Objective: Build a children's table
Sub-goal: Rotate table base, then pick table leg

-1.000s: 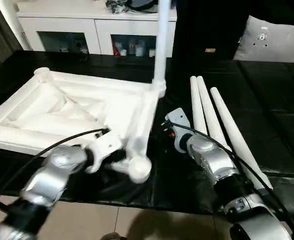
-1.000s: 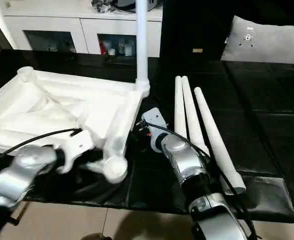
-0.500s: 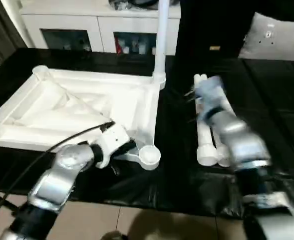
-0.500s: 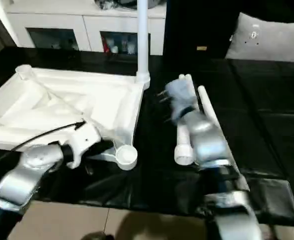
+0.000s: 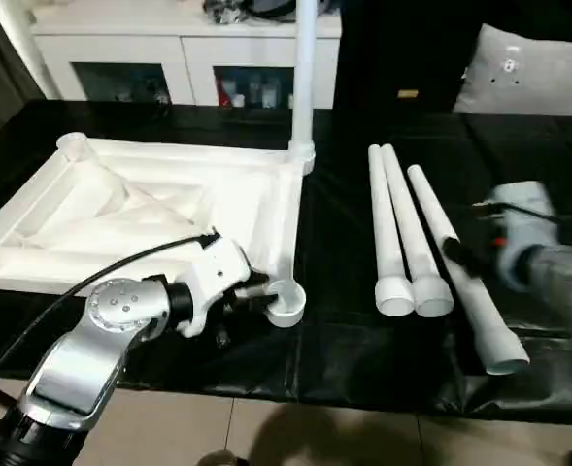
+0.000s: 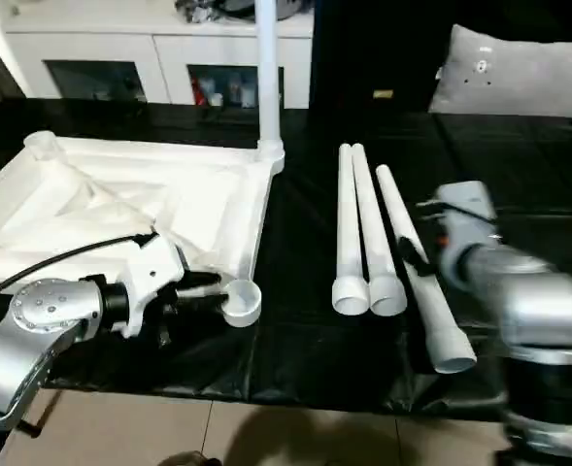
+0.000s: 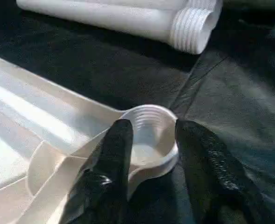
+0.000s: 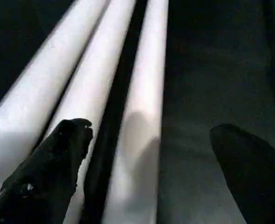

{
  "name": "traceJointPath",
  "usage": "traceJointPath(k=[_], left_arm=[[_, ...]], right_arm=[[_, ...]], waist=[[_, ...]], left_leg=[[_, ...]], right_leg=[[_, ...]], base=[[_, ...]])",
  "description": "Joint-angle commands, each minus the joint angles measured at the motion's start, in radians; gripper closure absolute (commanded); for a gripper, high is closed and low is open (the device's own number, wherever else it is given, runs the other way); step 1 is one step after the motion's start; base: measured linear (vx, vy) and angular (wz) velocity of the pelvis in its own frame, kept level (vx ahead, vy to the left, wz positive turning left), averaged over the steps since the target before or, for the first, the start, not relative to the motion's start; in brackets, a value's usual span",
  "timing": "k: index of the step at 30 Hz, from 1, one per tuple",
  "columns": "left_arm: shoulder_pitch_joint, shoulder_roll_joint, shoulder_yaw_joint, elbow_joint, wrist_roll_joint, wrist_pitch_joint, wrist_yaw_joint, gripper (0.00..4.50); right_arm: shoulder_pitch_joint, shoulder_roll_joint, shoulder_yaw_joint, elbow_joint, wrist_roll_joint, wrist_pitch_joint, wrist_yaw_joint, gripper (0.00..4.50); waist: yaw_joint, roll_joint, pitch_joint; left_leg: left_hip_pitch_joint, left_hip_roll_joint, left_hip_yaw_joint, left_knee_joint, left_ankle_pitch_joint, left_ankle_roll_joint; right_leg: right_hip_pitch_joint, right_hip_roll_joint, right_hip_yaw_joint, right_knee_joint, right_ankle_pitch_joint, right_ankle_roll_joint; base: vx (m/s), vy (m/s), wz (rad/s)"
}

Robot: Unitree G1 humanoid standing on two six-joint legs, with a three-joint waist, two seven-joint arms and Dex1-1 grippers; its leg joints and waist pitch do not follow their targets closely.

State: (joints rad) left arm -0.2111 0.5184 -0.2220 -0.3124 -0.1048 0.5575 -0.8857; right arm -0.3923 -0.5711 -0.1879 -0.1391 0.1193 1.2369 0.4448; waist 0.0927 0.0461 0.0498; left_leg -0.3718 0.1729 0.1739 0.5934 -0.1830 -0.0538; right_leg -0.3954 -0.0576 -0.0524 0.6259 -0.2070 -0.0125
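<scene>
straddling corner socket (image 7: 151,135), left tool (image 7: 151,154) parted; right tool (image 8: 146,154) wide over legs (image 8: 142,93); no writing legible.

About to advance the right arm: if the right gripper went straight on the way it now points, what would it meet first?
Most likely the outermost loose leg: in the right wrist view it lies between the right gripper's wide-open fingers, beside the two other legs. Depth is unclear, so contact distance is uncertain.

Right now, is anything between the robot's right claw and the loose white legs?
No, nothing visible. The right gripper hangs open right over the three loose legs, with its fingers either side of the outer leg.
</scene>
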Motion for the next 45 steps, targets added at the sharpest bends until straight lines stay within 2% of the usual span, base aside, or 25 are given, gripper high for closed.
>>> traceJointPath(k=[1,5,6,9,12,16,17,21,23,26,29,31,32,33,35,38,42,45], left_arm=[[-0.002,0.004,0.004,-0.022,-0.02,0.022,-0.007,2.5],[-0.006,-0.005,0.007,-0.046,-0.053,0.049,-0.004,2.24],[-0.008,-0.006,0.006,-0.048,-0.055,0.052,-0.002,2.01],[-0.02,-0.013,-0.005,-0.036,-0.043,0.046,0.009,1.82],[-0.036,-0.022,-0.019,-0.012,-0.036,0.042,0.019,1.82],[-0.04,-0.021,-0.019,-0.004,-0.043,0.042,0.019,1.82],[-0.041,-0.015,-0.014,0.001,-0.047,0.038,0.016,1.73],[-0.043,-0.009,-0.008,0.008,-0.051,0.034,0.011,1.73],[-0.044,-0.001,-0.004,0.016,-0.053,0.023,0.007,1.73],[-0.044,0.002,-0.004,0.019,-0.053,0.012,0.007,1.73],[-0.045,0.001,-0.007,0.021,-0.054,0.006,0.008,1.73],[-0.044,0.0,-0.008,0.021,-0.054,0.003,0.008,1.73],[-0.043,0.0,-0.012,0.022,-0.055,-0.001,0.009,1.73],[-0.043,0.0,-0.012,0.022,-0.055,-0.002,0.009,1.73],[-0.042,0.002,-0.019,0.023,-0.056,-0.008,0.008,1.73],[-0.041,0.003,-0.023,0.024,-0.056,-0.012,0.008,1.73],[-0.036,0.001,-0.019,0.005,-0.063,-0.007,0.017,1.73],[-0.03,0.002,-0.011,-0.017,-0.068,0.003,0.026,1.73]], right_arm=[[0.01,-0.022,0.003,-0.025,0.032,0.056,0.031,0.0],[0.033,-0.06,0.022,-0.043,0.057,0.121,0.061,0.0],[0.036,-0.064,0.025,-0.043,0.058,0.128,0.066,0.0],[0.046,-0.071,0.028,-0.037,0.072,0.144,0.073,0.0],[0.063,-0.064,0.032,-0.002,0.093,0.152,0.083,0.0],[0.08,-0.061,0.038,0.024,0.094,0.149,0.082,0.0],[0.087,-0.059,0.037,0.043,0.093,0.14,0.084,0.28],[0.091,-0.057,0.034,0.07,0.093,0.131,0.086,0.4],[0.098,-0.056,0.028,0.108,0.095,0.116,0.079,0.78],[0.1,-0.055,0.023,0.128,0.096,0.106,0.074,0.88],[0.097,-0.051,0.017,0.146,0.096,0.098,0.072,1.27],[0.097,-0.047,0.013,0.152,0.096,0.095,0.069,1.34],[0.096,-0.043,0.011,0.168,0.095,0.086,0.066,1.58],[0.096,-0.043,0.01,0.17,0.094,0.085,0.065,1.66],[0.099,-0.037,0.007,0.186,0.091,0.074,0.057,1.79],[0.1,-0.033,0.0,0.199,0.089,0.065,0.046,2.0],[0.077,-0.019,-0.047,0.228,0.082,0.031,0.001,2.34],[0.037,-0.007,-0.092,0.239,0.075,-0.011,-0.041,2.49]], waist=[[0.004,-0.014,-0.052],[0.004,-0.016,-0.054],[0.004,-0.018,-0.054],[0.004,-0.018,-0.054],[0.006,-0.021,-0.055],[0.008,-0.022,-0.058],[0.008,-0.024,-0.058],[0.008,-0.025,-0.057],[0.008,-0.024,-0.056],[0.007,-0.023,-0.056],[0.007,-0.022,-0.056],[0.007,-0.022,-0.054],[0.007,-0.018,-0.054],[0.005,-0.021,-0.052],[0.005,-0.018,-0.051],[0.003,-0.019,-0.049],[0.0,-0.02,-0.048],[0.0,-0.019,-0.051]], left_leg=[[0.013,0.042,-0.019,-0.064,-0.179,-0.003],[0.013,0.043,-0.019,-0.061,-0.171,0.001],[0.012,0.043,-0.019,-0.061,-0.163,0.004],[0.012,0.042,-0.019,-0.06,-0.159,0.005],[0.012,0.042,-0.018,-0.059,-0.154,0.008],[0.009,0.042,-0.018,-0.057,-0.13,0.01],[0.008,0.042,-0.018,-0.057,-0.125,0.011],[0.008,0.04,-0.017,-0.055,-0.127,0.015],[0.01,0.041,-0.017,-0.055,-0.137,0.013],[0.01,0.042,-0.016,-0.056,-0.145,0.01],[0.011,0.042,-0.017,-0.056,-0.149,0.009],[0.012,0.042,-0.017,-0.056,-0.161,0.008],[0.014,0.042,-0.018,-0.057,-0.171,0.005],[0.014,0.041,-0.017,-0.058,-0.181,0.003],[0.017,0.042,-0.018,-0.059,-0.195,-0.001],[0.021,0.042,-0.02,-0.062,-0.224,-0.009],[0.024,0.041,-0.021,-0.063,-0.243,-0.014],[0.022,0.041,-0.021,-0.063,-0.234,-0.017]], right_leg=[[0.045,-0.074,0.052,-0.094,-0.294,-0.133],[0.045,-0.076,0.052,-0.096,-0.296,-0.137],[0.044,-0.075,0.052,-0.094,-0.287,-0.145],[0.043,-0.074,0.052,-0.095,-0.287,-0.142],[0.045,-0.075,0.052,-0.095,-0.296,-0.135],[0.046,-0.075,0.052,-0.091,-0.253,-0.143],[0.047,-0.075,0.051,-0.09,-0.246,-0.147],[0.047,-0.075,0.051,-0.091,-0.261,-0.147],[0.045,-0.077,0.05,-0.094,-0.284,-0.143],[0.044,-0.076,0.05,-0.095,-0.288,-0.142],[0.045,-0.075,0.05,-0.094,-0.286,-0.142],[0.044,-0.076,0.05,-0.096,-0.301,-0.142],[0.043,-0.077,0.049,-0.098,-0.322,-0.14],[0.043,-0.076,0.049,-0.101,-0.338,-0.136],[0.041,-0.076,0.049,-0.103,-0.363,-0.131],[0.04,-0.076,0.047,-0.107,-0.394,-0.125],[0.038,-0.078,0.047,-0.11,-0.43,-0.117],[0.04,-0.077,0.046,-0.107,-0.406,-0.12]], base=[[0.0,0.0,0.0],[0.0,0.0,0.0],[0.0,0.0,0.0],[0.0,0.0,0.0],[0.0,0.0,0.0],[0.0,0.0,0.0],[0.0,0.0,0.0],[0.0,0.0,0.0],[0.0,0.0,0.0],[0.0,0.0,0.0],[0.0,0.0,0.0],[0.0,0.0,0.0],[0.0,0.0,0.0],[0.0,0.0,0.0],[0.0,0.0,0.0],[0.0,0.0,0.0],[0.0,0.0,0.0],[0.0,0.0,0.0]])
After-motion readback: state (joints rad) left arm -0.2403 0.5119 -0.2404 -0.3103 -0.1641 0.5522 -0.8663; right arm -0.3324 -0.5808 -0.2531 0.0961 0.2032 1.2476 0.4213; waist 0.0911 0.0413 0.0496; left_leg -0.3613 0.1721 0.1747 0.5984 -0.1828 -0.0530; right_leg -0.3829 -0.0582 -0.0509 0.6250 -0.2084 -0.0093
